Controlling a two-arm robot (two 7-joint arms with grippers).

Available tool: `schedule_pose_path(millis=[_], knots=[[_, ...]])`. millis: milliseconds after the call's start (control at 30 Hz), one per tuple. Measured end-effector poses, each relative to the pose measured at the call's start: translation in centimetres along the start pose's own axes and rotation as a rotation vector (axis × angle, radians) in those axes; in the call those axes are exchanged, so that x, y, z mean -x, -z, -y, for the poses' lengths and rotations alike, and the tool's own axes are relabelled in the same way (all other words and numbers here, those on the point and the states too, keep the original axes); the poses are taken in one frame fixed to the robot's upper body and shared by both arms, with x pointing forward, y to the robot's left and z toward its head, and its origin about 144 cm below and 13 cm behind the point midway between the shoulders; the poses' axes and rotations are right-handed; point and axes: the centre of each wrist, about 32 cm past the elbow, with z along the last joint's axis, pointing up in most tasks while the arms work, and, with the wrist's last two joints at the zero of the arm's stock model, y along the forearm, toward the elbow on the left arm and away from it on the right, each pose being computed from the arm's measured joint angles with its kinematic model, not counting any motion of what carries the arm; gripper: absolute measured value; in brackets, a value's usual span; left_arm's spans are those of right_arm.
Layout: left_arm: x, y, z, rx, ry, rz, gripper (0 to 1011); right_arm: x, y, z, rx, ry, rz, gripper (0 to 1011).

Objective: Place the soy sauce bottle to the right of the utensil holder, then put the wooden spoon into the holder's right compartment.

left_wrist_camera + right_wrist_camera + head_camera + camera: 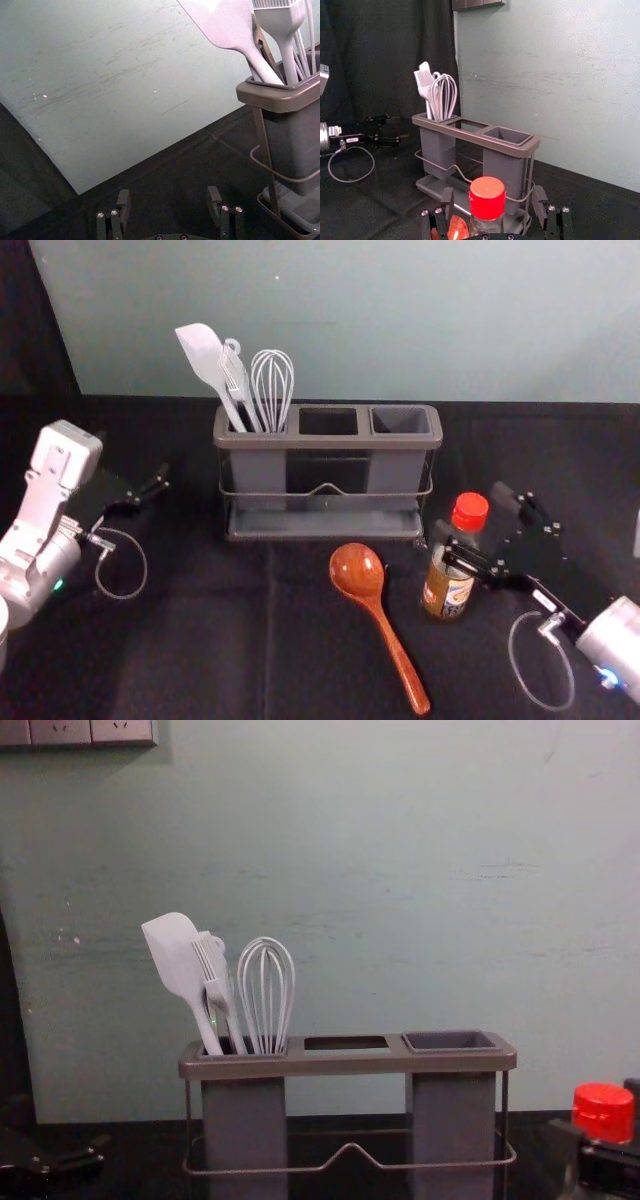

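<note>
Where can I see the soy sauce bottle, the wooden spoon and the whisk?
Soy sauce bottle (447, 590): head view, point on its label.
Wooden spoon (357, 571): head view, point on its bowl.
Whisk (266, 998): chest view, point on its wire loops.

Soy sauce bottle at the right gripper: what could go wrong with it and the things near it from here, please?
The right gripper has its jaws open around the soy sauce bottle, with a gap on each side, so an uneven close might push or tip it. The wooden spoon lies nearby; a sideways move could knock it. The utensil holder is also near, so a lifted bottle might bump its frame.
</note>
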Motion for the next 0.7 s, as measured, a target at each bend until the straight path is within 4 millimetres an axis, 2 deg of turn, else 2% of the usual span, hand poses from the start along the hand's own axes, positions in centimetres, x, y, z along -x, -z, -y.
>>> schedule_pose_path(millis=[167,267,700], knots=[[0.00,0.00,0.00,0.000,0.000,0.000,1005,0.19,0.22,-0.59,0.001,-0.001,-0.004,994],[0.00,0.00,0.00,0.000,0.000,0.000,1005,0.37,0.33,-0.78,0.000,0.001,-0.004,934],[0.00,0.00,0.00,0.000,0.000,0.000,1005,0.68,0.16,-0.81,-0.015,-0.006,-0.015,565]])
